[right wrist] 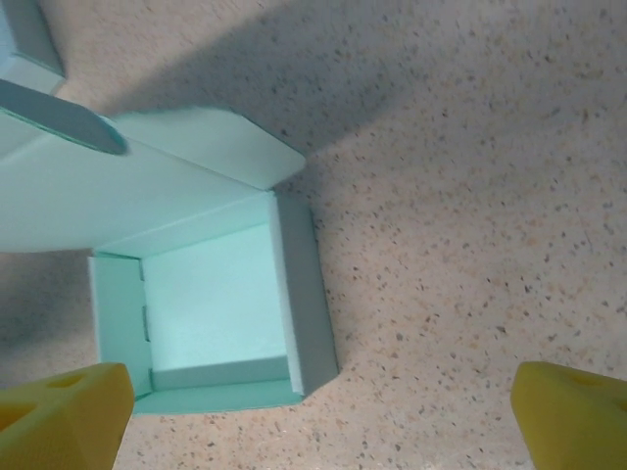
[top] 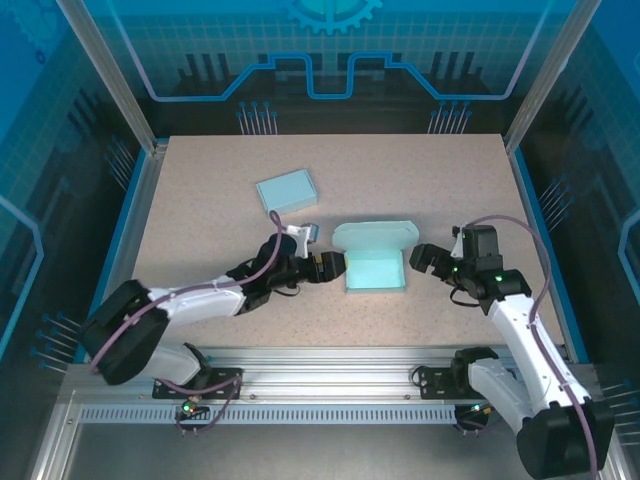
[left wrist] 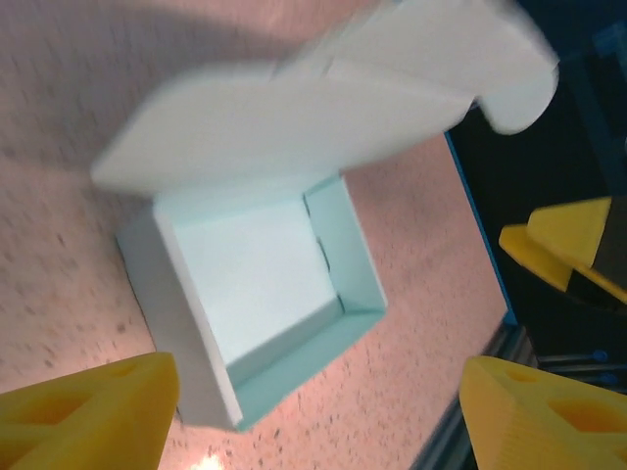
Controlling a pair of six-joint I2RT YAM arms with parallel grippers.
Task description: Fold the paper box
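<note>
Box (top: 376, 270) sits on the table (top: 450, 170) between the arms, lid (top: 375, 234) up on its far side, left gripper (top: 336, 265) spread wide at its left wall, right gripper (top: 418, 258) even wider just off the right.

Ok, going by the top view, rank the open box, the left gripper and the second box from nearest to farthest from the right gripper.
From the right gripper:
1. open box, directly beside its fingertips, at mid-table.
2. left gripper, at the box's opposite side.
3. second box, farther back and to the left on the table.
</note>
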